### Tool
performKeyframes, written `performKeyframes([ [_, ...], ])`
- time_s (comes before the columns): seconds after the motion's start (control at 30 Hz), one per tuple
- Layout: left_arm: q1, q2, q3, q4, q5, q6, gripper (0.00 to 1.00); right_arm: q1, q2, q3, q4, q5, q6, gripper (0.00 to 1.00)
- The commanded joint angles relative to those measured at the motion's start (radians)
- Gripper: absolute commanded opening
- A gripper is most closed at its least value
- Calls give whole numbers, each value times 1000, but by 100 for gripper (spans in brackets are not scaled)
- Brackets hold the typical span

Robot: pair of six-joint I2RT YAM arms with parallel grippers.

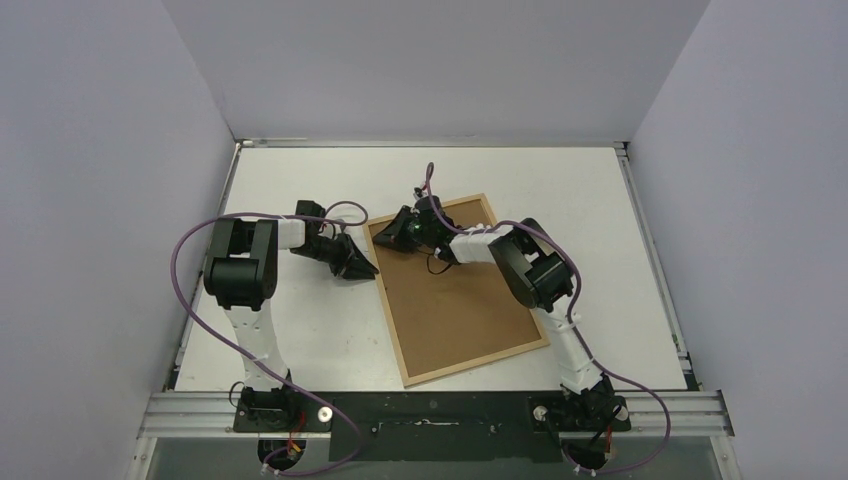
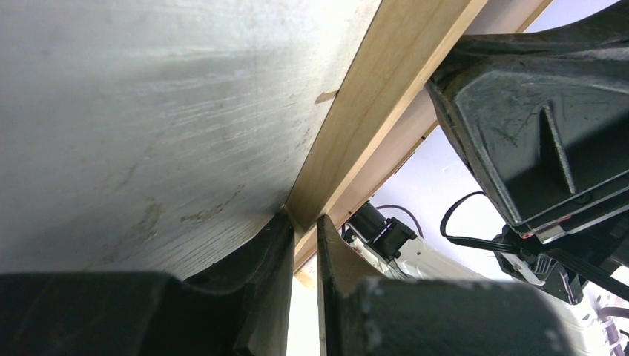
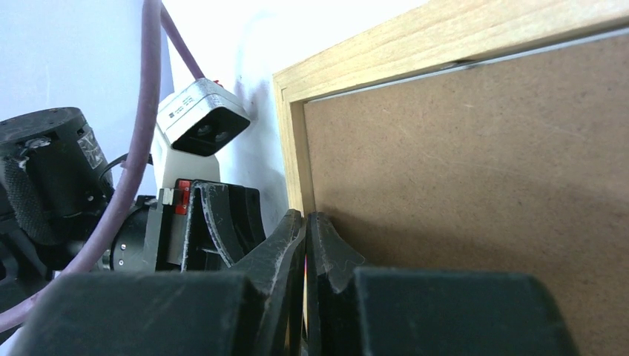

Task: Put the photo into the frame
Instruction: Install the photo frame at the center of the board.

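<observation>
Left gripper [image 2: 303, 222] nipped on frame [image 2: 386, 81] left rail, low on table [image 2: 148, 111]. Right gripper [image 3: 305, 222] jaws together, empty, tips on backing board [image 3: 482, 185], far-left corner. Frame back-up, mid-table. Photo unseen; insertion unconfirmed.

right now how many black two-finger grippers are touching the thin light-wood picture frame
2: the left gripper pinches the light-wood frame's left edge; the right gripper, shut, presses its brown backing board near the far-left corner.

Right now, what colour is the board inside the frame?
Plain brown board, edged by the light-wood frame; the right wrist view shows it best.
</observation>
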Motion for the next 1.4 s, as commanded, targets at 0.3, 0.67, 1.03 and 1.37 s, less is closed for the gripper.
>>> performKeyframes([
  [0.3,-24,132,-58,-26,-359,46,10,7,44,25,98,-32,11,0],
  [0.67,-23,137,-53,-30,-359,51,10,6,47,9,50,-28,-15,0],
  [1.03,-24,146,-40,-48,-365,61,9,-14,92,-46,398,-87,219,0],
  [1.37,-22,152,-27,-60,-367,70,8,-11,68,-70,315,-93,151,0],
])
